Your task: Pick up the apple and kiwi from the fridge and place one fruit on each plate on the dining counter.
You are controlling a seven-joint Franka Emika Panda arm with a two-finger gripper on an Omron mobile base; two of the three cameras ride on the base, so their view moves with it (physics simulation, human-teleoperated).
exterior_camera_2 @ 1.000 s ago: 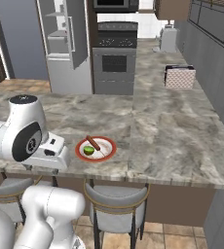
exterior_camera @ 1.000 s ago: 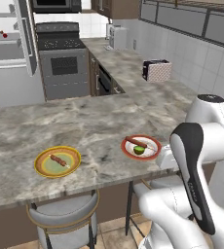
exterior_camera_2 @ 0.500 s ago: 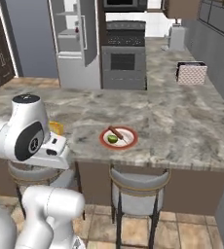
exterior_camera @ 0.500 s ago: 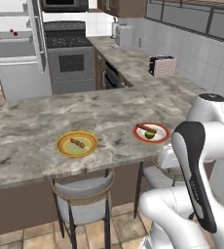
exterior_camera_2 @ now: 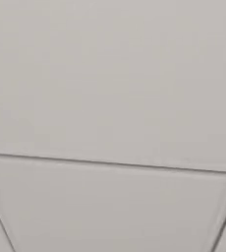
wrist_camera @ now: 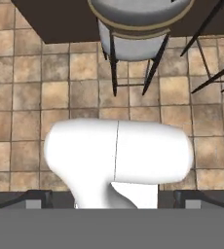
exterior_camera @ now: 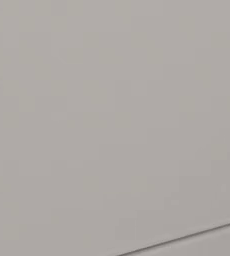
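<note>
The gripper (wrist_camera: 111, 199) points down at the floor with its two dark fingertips (wrist_camera: 36, 199) set wide apart and nothing between them. Below it lies brown tiled floor (wrist_camera: 26, 97). Farther on stands a bar stool (wrist_camera: 138, 29) with a round grey seat and thin dark legs, and the dining counter's dark brown cabinet face (wrist_camera: 60, 19) runs behind it. Both base views face a flat pale grey panel (exterior_camera: 112, 100) crossed by thin dark seams.

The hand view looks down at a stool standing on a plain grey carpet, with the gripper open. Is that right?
Not quite. In the hand view the stool stands on brown floor tiles, not grey carpet. The gripper is open, as you said.
</note>
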